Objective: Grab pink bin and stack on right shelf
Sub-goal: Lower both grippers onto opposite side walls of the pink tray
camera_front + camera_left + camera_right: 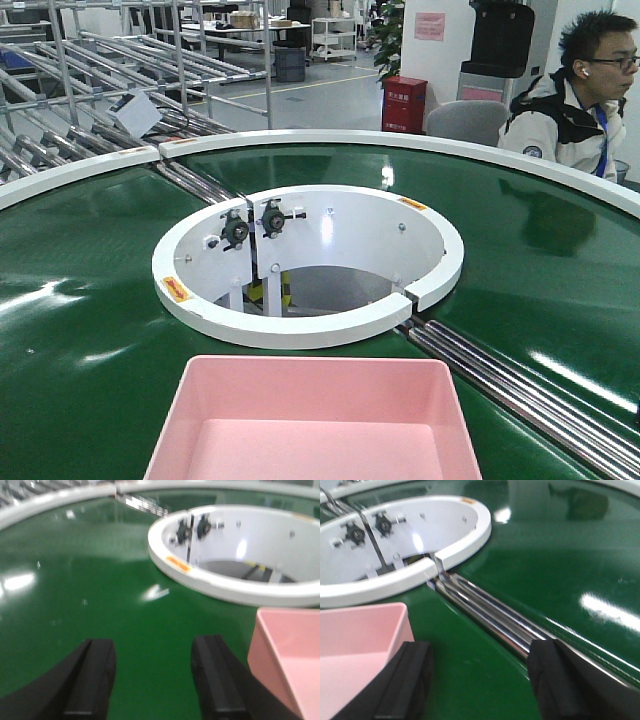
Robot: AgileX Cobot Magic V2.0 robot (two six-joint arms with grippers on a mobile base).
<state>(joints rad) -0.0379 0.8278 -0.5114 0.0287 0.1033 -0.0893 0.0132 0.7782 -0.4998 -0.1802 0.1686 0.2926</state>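
Approach seems in hand: left gripper [152, 680] and right gripper [485, 685] hang spread and empty, pink bin [315, 420] between them, each probably needing to shift inward onto its rim.

Well above surface, left gripper [152, 680] is pointing forward, jaws standing wide apart. Its black left fingers [90, 677] are showing at bottom edge of wrist view, tips angling inward. Likewise right gripper [480, 680] is hovering well above surface, jaws spread wide, black right fingers [562, 680] framing bottom corners.
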